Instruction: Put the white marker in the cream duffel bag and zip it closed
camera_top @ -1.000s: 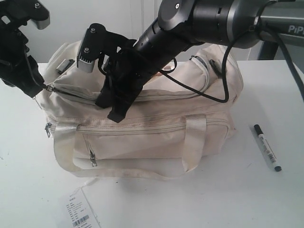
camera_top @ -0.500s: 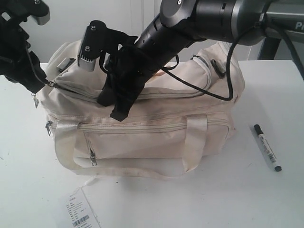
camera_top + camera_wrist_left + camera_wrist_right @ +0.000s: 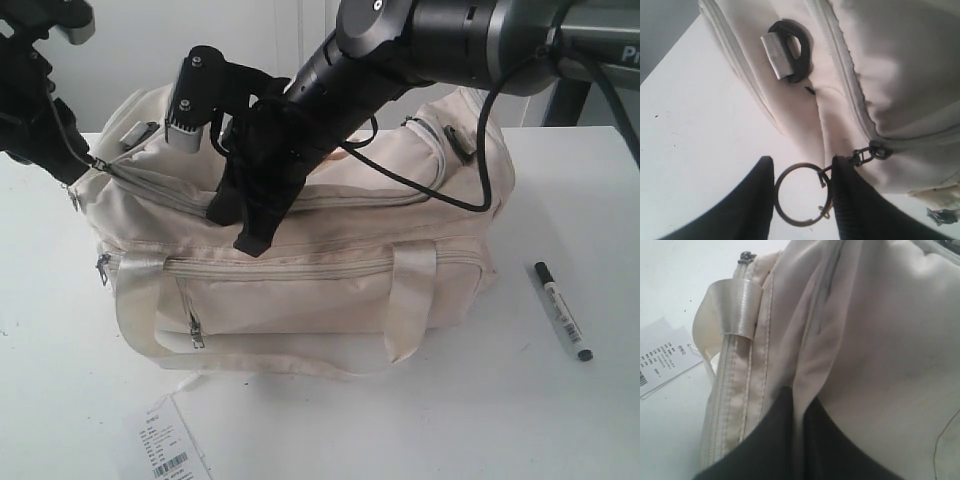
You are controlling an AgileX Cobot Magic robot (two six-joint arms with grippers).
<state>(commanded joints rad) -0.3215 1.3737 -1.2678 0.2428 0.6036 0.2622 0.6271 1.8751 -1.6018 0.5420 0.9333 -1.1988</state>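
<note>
we are looking at the cream duffel bag sitting in the middle of the white surface. the white marker is lying flat on that surface to the right of the bag, apart from it and outside it, with its black cap pointing toward the far side.

the left hand is working at the bag's left end. in the left wrist view, the left hand is pinching the metal ring of a zip pull, with one finger touching each side of the ring. a short chain is running from the ring to the zip slider.

the right hand is reaching across the middle and holding up the bag's top. its fingers are pressed together on a raised fold of the cream fabric, as we are seeing in the right wrist view.

a paper tag is lying on the surface near the bag's front left corner.
</note>
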